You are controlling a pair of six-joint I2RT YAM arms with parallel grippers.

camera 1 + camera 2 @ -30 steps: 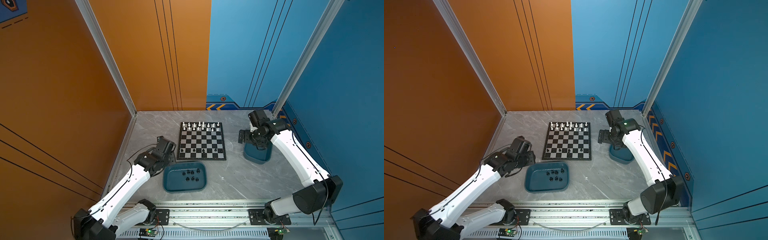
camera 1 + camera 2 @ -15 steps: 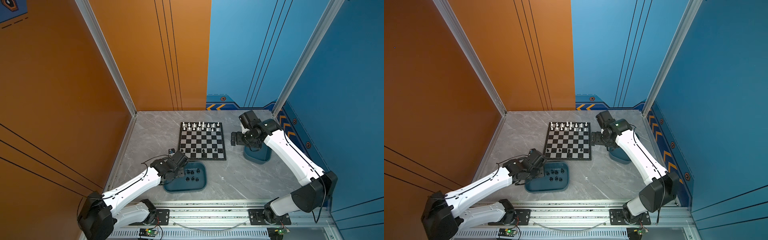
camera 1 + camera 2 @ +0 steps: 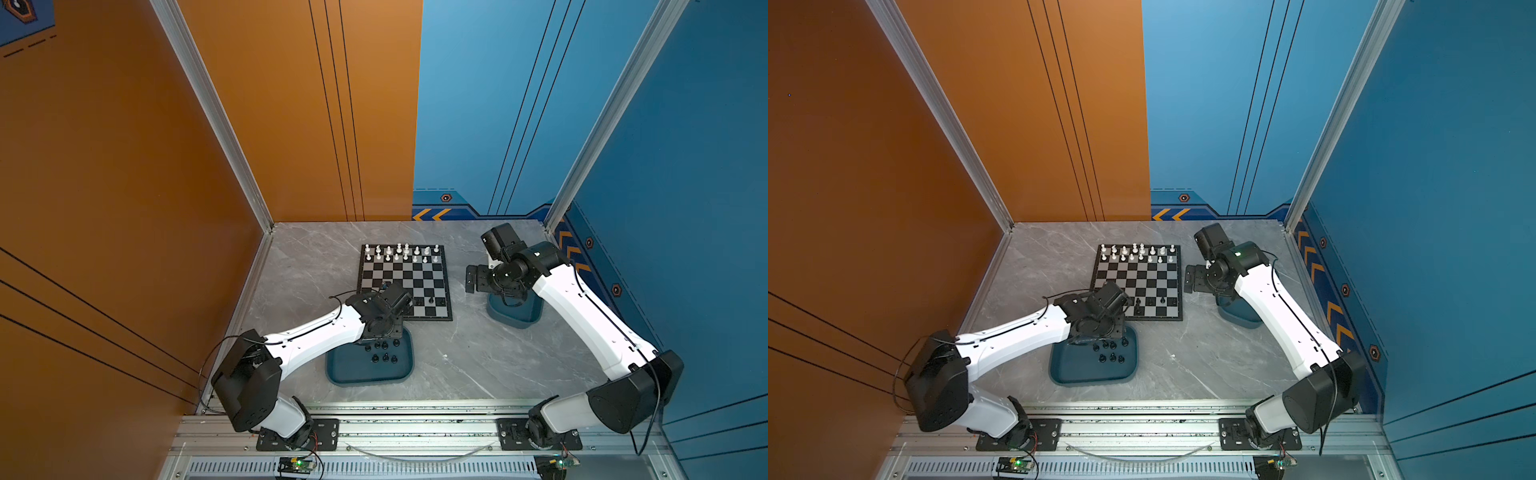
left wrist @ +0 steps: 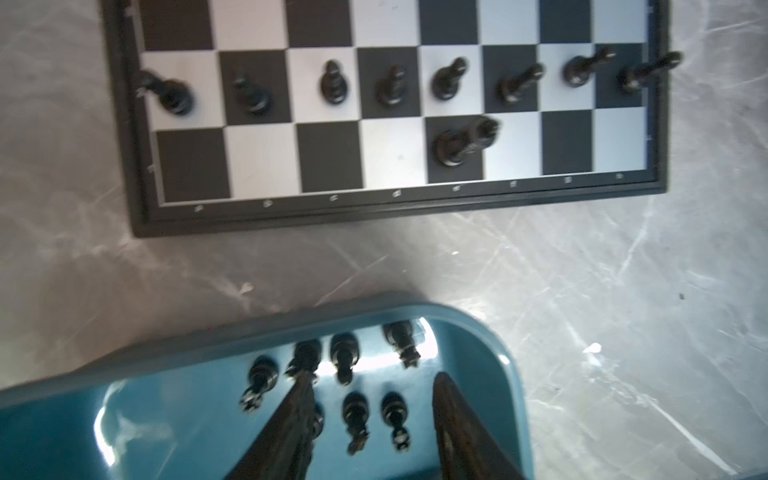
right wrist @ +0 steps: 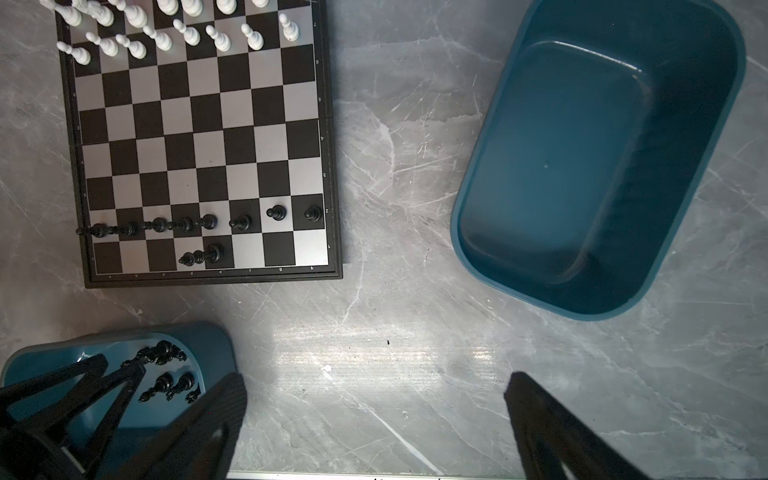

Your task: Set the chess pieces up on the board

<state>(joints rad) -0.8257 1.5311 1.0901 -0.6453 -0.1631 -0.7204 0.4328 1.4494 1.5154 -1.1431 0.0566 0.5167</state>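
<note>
The board (image 3: pixel 405 286) lies mid-table. White chess pieces (image 3: pixel 401 253) fill its two far rows. Black pawns (image 5: pixel 187 224) line the second near row, and one taller black piece (image 4: pixel 461 141) stands in the nearest row. Several more black pieces (image 4: pixel 355 411) stand in the near teal tray (image 3: pixel 340 374). My left gripper (image 4: pixel 374 376) hangs open over that tray. Several black pieces show between its fingers (image 4: pixel 446 411), and none is gripped. My right gripper (image 5: pixel 374 380) is wide open over bare table, between the board and the right tray. It holds nothing.
An empty teal tray (image 5: pixel 457 232) sits right of the board, partly under the right arm (image 3: pixel 582 307) in both top views. Orange and blue walls close in the table on three sides. A metal rail (image 3: pixel 415 428) runs along the front.
My left arm has swung from the table left of the board to over the near tray. My right gripper has shifted slightly left, toward the board.
</note>
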